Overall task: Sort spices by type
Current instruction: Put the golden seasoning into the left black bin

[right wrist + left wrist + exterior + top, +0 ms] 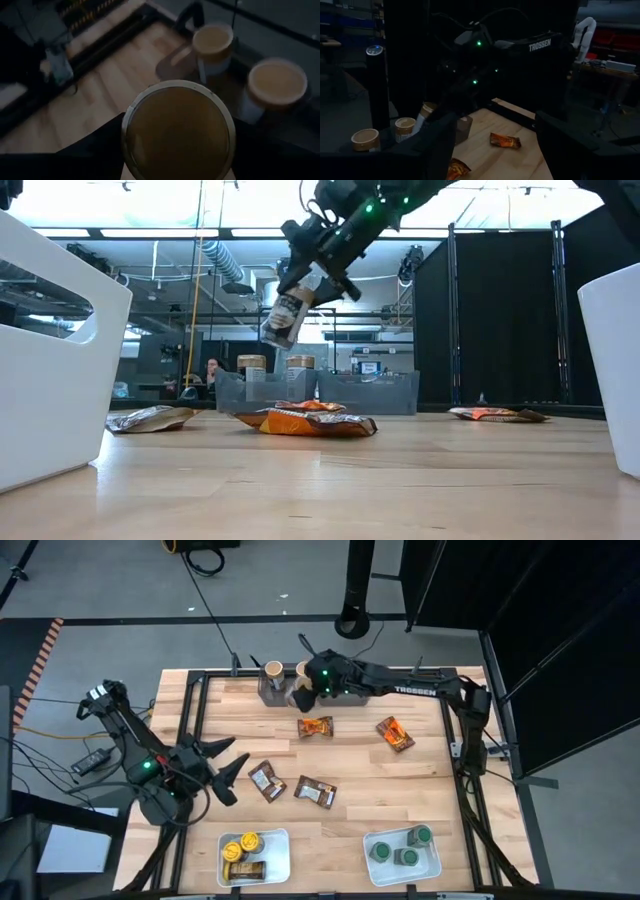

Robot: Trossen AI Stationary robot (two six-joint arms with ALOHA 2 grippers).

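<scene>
My right gripper (pixel 299 693) reaches along the table's far edge and is shut on a tan-lidded spice jar (pixel 285 315), above a grey bin (pixel 268 693) that holds two more tan-lidded jars (pixel 272 670) (pixel 302 670). Two orange packets (pixel 315 727) (pixel 395 733) and two brown packets (pixel 267 780) (pixel 315 792) lie flat on the wood. Yellow-lidded jars (pixel 245 845) sit in one white tray, green-lidded jars (pixel 405 845) in the other. My left gripper (pixel 228 772) waits open at the table's left side, near the brown packets. My right gripper pinches the tan-lidded jar between its two fingers (pixel 312 268) at the jar's upper end, just under the lid (pixel 177 130). The fingers come slanting down from above. The jar hangs tilted below them, lifted clear above the grey bin.
The grey bin (pixel 330 392) stands at the far edge. The white tray with yellow-lidded jars and a brown packet (pixel 283 870) and the white tray with green-lidded jars (pixel 375 875) stand at the near edge. A black frame (pixel 190 720) runs along the table's sides. Bare wood lies between the packets and trays.
</scene>
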